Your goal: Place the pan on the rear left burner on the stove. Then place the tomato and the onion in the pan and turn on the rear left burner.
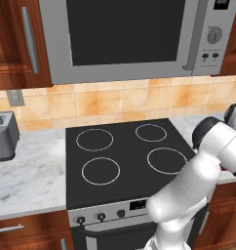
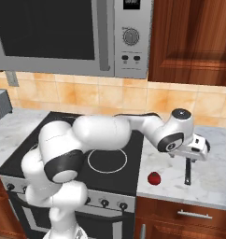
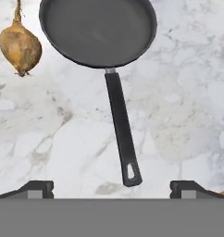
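One pan [image 3: 98, 28] sits on the marble counter [image 3: 178, 115], empty, its handle [image 3: 121, 134] running toward the camera in the hand view. Handle end lies between the two fingertips [image 3: 39, 189] but below them, not touched. Gripper [image 3: 111, 190] wide open, holding nothing. In the right base view the gripper [image 2: 195, 150] hangs over the counter right of the stove [image 2: 45, 135], handle [image 2: 188, 171] visible below it. Onion [image 3: 20, 45] just beside the pan rim, apart from it. Tomato [image 2: 154, 178] on the counter by the stove's right edge, near the handle. Rear left burner [image 1: 94, 139] bare. Stove knobs [image 1: 101, 216] on the front panel. Toaster [image 1: 4, 135] far left, microwave [image 1: 125, 34] above.
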